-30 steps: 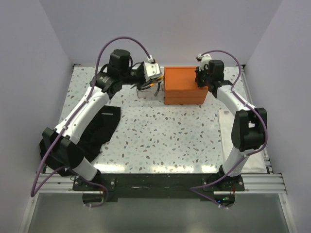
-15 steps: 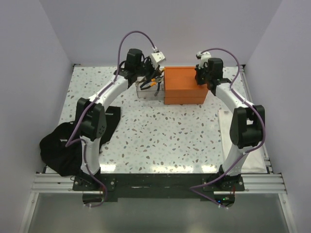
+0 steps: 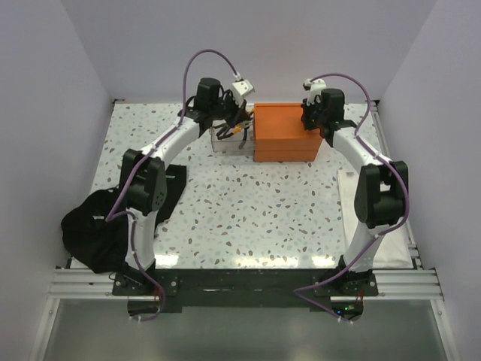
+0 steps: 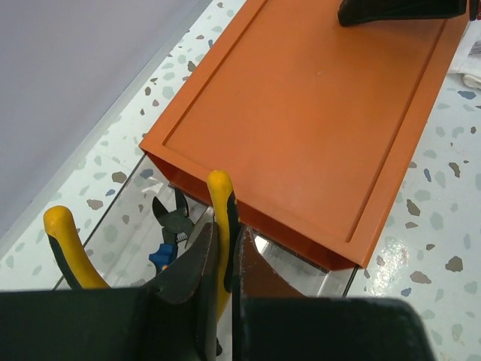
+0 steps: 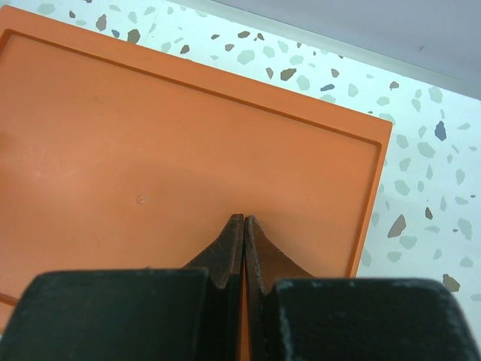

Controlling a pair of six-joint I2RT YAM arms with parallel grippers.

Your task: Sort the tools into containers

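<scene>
While the left gripper [image 4: 225,235] pinches one smooth handle of the yellow-and-black pliers [image 4: 218,197] at the see-through box [image 3: 225,141], small blue pliers [image 4: 160,256] lie inside that box. The right gripper [image 5: 244,223] is squeezed tight with nothing in it, its tips on the flat, smooth orange box [image 5: 150,150]. The floppy black bag [image 3: 94,233] lies well apart, near the left arm's base.

- My left gripper [image 4: 225,237] is clamped on one pliers [image 4: 63,241] handle, just left of the box [image 4: 301,113].
- My right gripper [image 5: 244,226], fingers pressed together, hangs over the box's right end.
</scene>
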